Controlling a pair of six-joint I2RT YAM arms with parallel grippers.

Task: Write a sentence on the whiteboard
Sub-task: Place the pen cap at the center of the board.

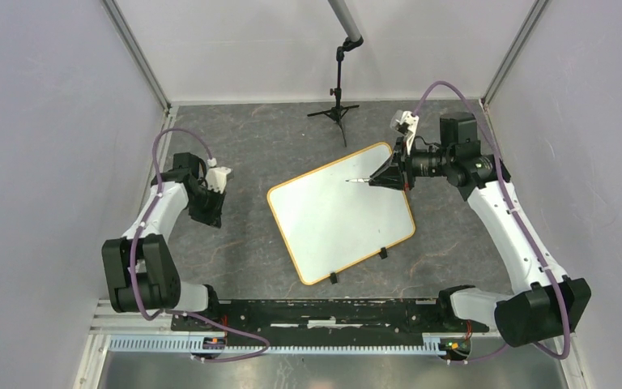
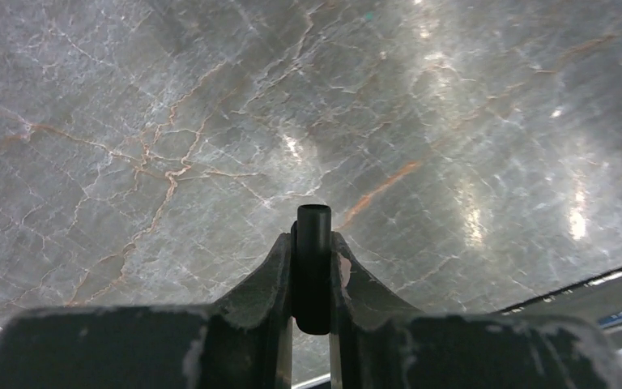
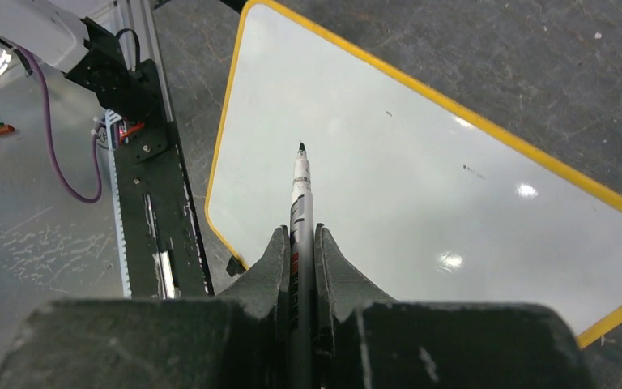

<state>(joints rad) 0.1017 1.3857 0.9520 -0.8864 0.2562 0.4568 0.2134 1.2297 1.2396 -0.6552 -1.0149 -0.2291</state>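
My right gripper (image 3: 298, 233) clamps the marker (image 3: 301, 190), my left gripper (image 2: 313, 239) a black cap (image 2: 313, 271) — pressing hard could skid the loose whiteboard (image 3: 405, 194).

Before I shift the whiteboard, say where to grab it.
Pinch the whiteboard by its yellow rim on the left short edge, coming from the left. It lies flat, so only the edges offer a hold; clip feet sit on the near edge, and the right gripper holds a marker near the far corner.

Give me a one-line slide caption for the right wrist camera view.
Right gripper clamps a slim grey-and-white marker, black tip aimed at the nearly blank white rectangular whiteboard with thin yellow rim.
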